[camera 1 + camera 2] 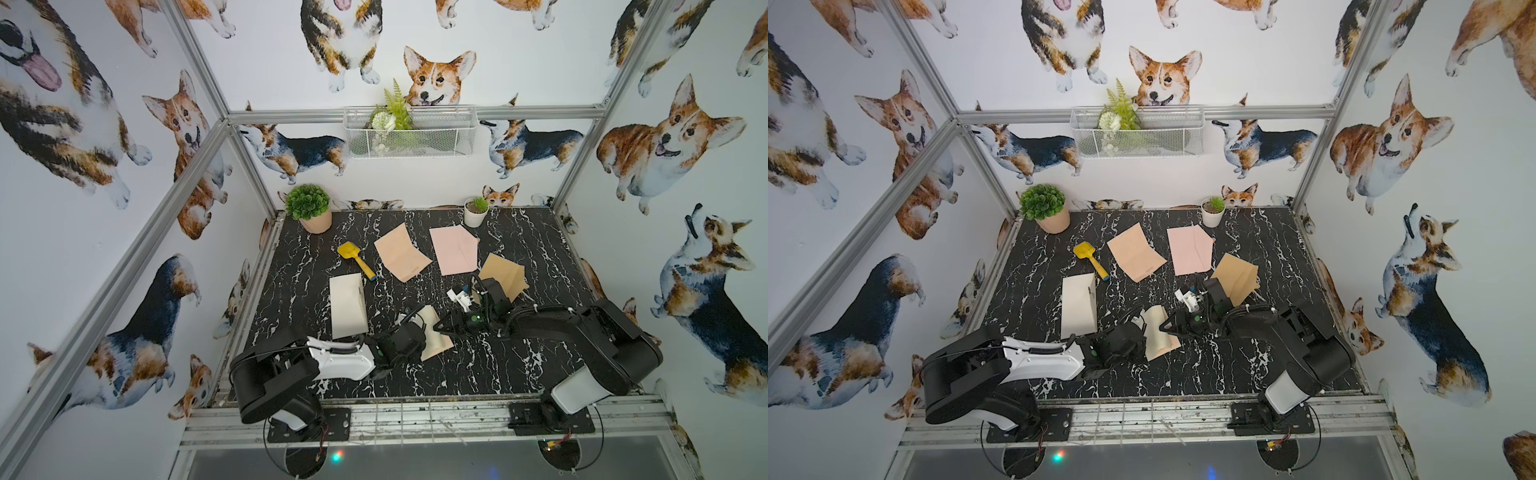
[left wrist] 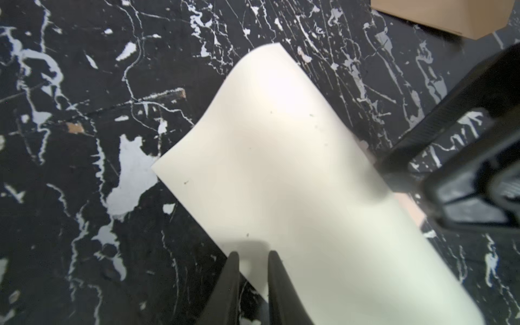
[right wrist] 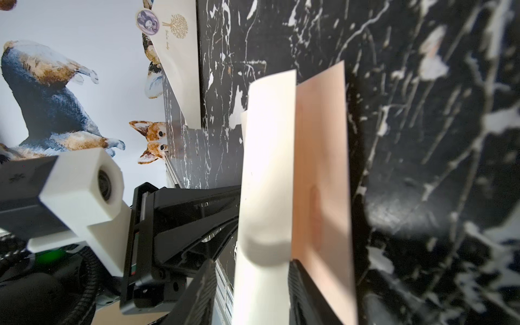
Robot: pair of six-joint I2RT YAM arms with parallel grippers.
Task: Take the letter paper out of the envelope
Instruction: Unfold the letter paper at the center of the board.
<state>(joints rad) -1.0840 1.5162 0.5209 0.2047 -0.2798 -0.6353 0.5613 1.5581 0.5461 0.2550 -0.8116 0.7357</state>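
The cream letter paper (image 1: 429, 318) (image 3: 267, 154) bows up off the peach envelope (image 1: 436, 351) (image 3: 320, 168), which lies flat near the table's front middle. My right gripper (image 3: 251, 270) (image 1: 438, 328) straddles the bowed paper. One finger is against the paper on the envelope side, and a small gap shows at the other finger. My left gripper (image 2: 251, 257) (image 1: 417, 328) comes in from the left. Its fingertips sit a little apart over the paper's near edge, with nothing pinched between them. In the left wrist view a sliver of the envelope (image 2: 408, 205) shows beside the right gripper's fingers (image 2: 439, 132).
A cream envelope (image 1: 348, 305) lies to the left. Peach (image 1: 402, 257), pink (image 1: 453, 249) and brown (image 1: 503, 276) ones lie further back. A yellow toy shovel (image 1: 356, 259) is mid-left. Two potted plants (image 1: 309, 208) (image 1: 476, 212) stand along the back edge.
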